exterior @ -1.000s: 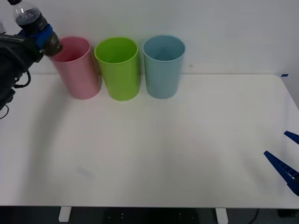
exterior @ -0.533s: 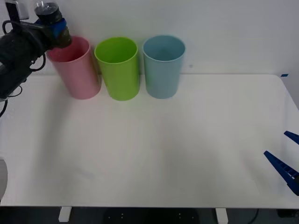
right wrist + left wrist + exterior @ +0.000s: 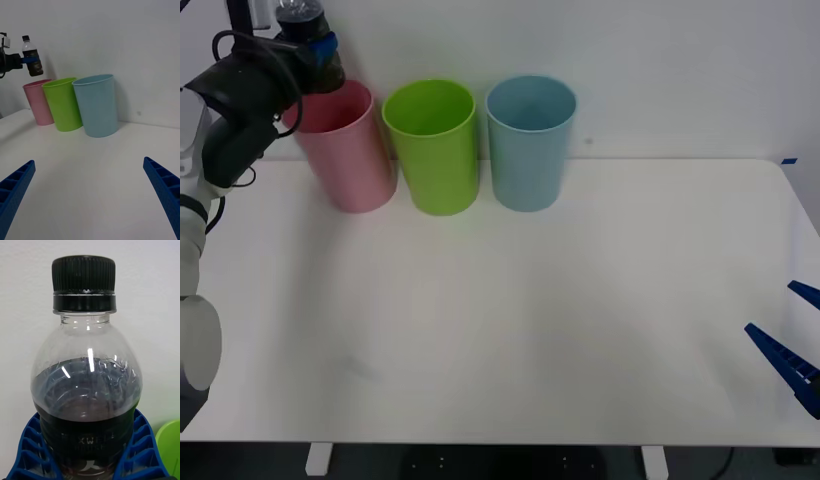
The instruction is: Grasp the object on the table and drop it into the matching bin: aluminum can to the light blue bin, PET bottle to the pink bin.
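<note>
Three bins (image 3: pixel 430 145), one PET bottle (image 3: pixel 310 35)

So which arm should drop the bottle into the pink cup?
The left gripper: it already holds the PET bottle over the pink bin. The right gripper sits open, far across the table.

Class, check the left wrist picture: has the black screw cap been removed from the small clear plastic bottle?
No, the black screw cap sits on the small clear plastic bottle.

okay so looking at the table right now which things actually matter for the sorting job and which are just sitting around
In play: the PET bottle, held upright by the left gripper above the pink bin; the light blue bin, meant for cans; the table.

Just there: the lime green bin; the right gripper, open and idle at the table's right edge.
</note>
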Available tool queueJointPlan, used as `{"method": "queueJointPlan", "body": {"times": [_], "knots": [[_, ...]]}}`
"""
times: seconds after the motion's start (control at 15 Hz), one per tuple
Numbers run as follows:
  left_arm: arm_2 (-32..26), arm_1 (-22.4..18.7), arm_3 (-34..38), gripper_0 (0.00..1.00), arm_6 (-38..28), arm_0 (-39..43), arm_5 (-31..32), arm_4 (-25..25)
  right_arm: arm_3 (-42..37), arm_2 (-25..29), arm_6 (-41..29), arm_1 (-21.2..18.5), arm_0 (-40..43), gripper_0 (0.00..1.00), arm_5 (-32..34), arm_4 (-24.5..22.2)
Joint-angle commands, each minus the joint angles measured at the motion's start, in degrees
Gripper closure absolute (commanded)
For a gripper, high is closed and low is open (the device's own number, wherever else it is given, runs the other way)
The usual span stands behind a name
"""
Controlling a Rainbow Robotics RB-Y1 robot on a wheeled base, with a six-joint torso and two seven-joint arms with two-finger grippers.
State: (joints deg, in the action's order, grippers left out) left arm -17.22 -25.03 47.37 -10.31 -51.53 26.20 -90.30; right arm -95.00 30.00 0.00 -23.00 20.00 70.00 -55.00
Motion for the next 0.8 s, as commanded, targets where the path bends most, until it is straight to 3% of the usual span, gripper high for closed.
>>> {"method": "queueJointPlan", "body": {"times": [0.07,0.13,0.2,0.6,0.8], "knots": [[-0.01,0.16,0.01,0.8,0.03,-0.06,-0.19,0.22,0.0,0.0,0.0,0.0,0.0,0.0,0.0,0.0],[-0.01,0.16,0.01,0.35,0.03,-0.06,-0.28,0.48,0.0,0.0,0.0,0.0,0.0,0.0,0.0,0.0],[0.17,0.16,0.01,0.0,0.03,0.03,-0.45,1.18,0.0,0.0,0.0,0.0,0.0,0.0,0.0,0.0],[1.4,0.07,0.53,0.0,0.73,2.14,2.63,8.13,0.0,0.0,0.0,0.0,0.0,0.0,0.0,0.0],[1.57,-0.11,9.06,0.0,1.0,9.52,4.56,13.4,0.0,0.0,0.0,0.0,0.0,0.0,0.0,0.0]]}}
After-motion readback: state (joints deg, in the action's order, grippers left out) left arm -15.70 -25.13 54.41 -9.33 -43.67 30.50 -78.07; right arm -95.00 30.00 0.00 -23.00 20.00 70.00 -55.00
